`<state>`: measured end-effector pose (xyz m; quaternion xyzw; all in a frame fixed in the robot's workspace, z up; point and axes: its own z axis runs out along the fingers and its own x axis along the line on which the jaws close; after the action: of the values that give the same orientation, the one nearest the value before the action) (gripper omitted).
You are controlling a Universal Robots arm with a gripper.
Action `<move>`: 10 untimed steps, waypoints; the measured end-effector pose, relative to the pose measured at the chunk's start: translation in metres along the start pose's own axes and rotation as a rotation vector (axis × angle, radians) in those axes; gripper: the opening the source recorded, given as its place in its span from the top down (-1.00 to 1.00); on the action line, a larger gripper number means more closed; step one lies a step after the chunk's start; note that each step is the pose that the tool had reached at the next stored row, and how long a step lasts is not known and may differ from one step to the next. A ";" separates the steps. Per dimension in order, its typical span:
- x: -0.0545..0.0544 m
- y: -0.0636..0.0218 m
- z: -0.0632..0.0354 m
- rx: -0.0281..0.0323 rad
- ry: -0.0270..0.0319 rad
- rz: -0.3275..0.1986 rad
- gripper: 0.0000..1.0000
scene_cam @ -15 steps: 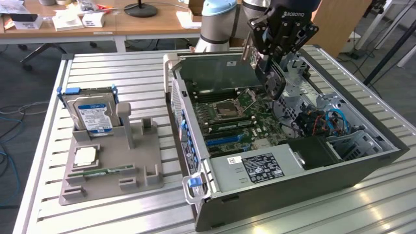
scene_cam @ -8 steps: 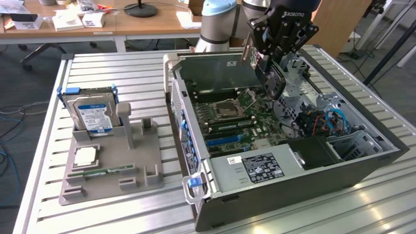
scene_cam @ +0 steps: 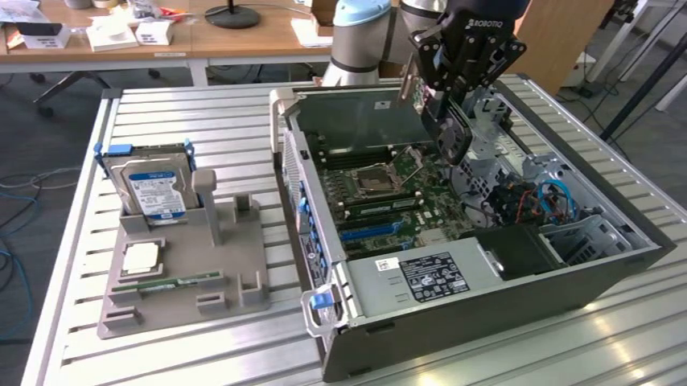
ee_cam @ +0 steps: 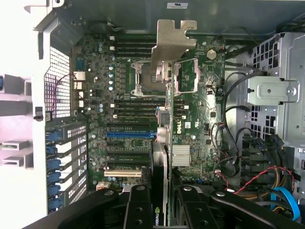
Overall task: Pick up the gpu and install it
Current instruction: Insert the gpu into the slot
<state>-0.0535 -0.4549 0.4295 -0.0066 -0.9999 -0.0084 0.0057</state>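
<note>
Pinching the gpu [scene_cam: 435, 121] [ee_cam: 164, 138] in the tool [scene_cam: 456, 138] [ee_cam: 164, 202], with the black fingers [ee_cam: 138, 207] pressing in on both flat faces of the card. Holding it on edge, up in the air over the open computer case [scene_cam: 494, 318] and not touching the motherboard [scene_cam: 371, 197] [ee_cam: 128, 71] underneath. Showing the card in the wrist view as a thin line running away from the fingers, ending in its silver metal bracket [ee_cam: 174, 45] and carrying a green logo on the end nearest the tool. Hovering over the middle of the board, with the bracket overlapping part of the CPU socket [ee_cam: 140, 78] in that view. Running crosswise to the blue expansion slot [ee_cam: 131, 134], which is off to one side of the card, and sitting just beside a small silver heatsink [ee_cam: 181, 155] as seen from the wrist. Hanging near the bundle of red, black and blue cables [ee_cam: 267, 183] at the drive-cage end of the case. Working well apart from the grey holder [scene_cam: 204, 265] on the exterior view's left, with its upright hard drive [scene_cam: 150, 189] with a blue label, a square processor chip [scene_cam: 141, 259] and a narrow green memory stick [scene_cam: 172, 283]. Resting both case and holder on the slatted metal surface [scene_cam: 193, 121].
</note>
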 end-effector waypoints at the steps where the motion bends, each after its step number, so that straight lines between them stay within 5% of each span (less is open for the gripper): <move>1: 0.000 0.0000 0.0000 0.0001 0.0000 -0.004 0.48; 10: 0.000 0.0000 0.0001 0.0013 0.0016 -0.099 0.48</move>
<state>-0.0535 -0.4549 0.4294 0.0427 -0.9990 -0.0080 0.0061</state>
